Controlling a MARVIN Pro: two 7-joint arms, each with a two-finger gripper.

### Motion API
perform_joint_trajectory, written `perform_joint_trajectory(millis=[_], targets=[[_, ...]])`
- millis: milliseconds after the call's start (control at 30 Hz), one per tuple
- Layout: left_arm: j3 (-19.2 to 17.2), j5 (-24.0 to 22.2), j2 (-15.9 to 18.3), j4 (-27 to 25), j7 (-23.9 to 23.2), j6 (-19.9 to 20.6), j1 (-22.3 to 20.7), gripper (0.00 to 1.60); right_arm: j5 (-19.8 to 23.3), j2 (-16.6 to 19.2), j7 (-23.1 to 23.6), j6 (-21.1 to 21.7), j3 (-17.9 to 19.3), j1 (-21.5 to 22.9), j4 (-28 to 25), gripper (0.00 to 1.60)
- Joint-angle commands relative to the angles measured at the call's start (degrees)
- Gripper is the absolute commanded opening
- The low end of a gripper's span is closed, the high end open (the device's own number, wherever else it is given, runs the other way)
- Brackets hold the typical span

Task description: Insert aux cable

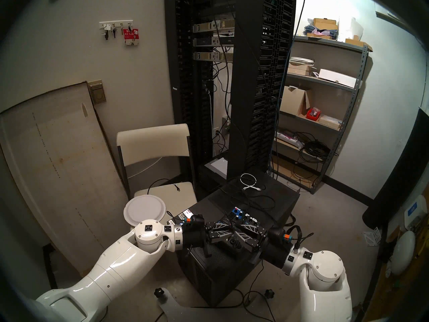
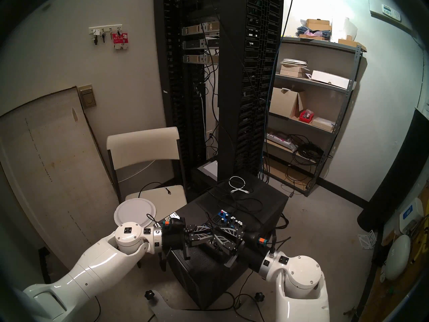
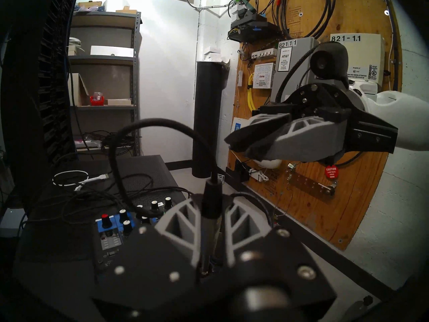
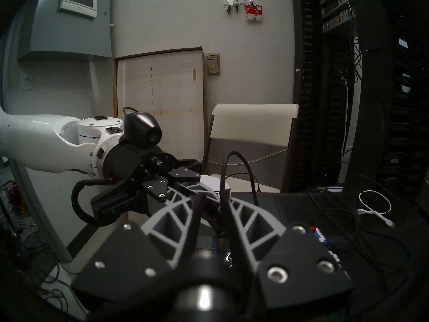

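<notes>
Gripping aux cable (image 3: pixel 210 212) plug, left gripper (image 3: pixel 210 198) closed

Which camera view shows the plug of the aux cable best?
The left wrist view: the aux cable plug stands upright, large, between the left gripper fingers. The right wrist view shows mostly its cable loop; in both head views the crossed grippers hide it.

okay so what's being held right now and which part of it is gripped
The left gripper holds the aux cable by its plug barrel, upright. The right gripper holds nothing.
</notes>
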Motion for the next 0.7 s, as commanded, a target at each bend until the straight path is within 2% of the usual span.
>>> perform_joint_trajectory(millis=[0, 367, 667], targets=[[-0.27, -0.31, -0.67, -0.77, 0.14, 0.02, -0.79, 0.0, -0.17, -0.2, -0.25, -0.09, -0.28, 0.64, -0.11, 0.8], [-0.37, -0.45, -0.58, -1.69, 0.42, 0.2, 0.08, 0.0, -0.31, -0.09, -1.09, -0.5, -0.52, 1.45, 1.42, 0.95], [-0.03, -0.59, -0.76, -1.97, 0.39, 0.22, 0.4, 0.0, -0.04, 0.07, -1.7, -0.64, -0.85, 2.06, 1.78, 0.9]])
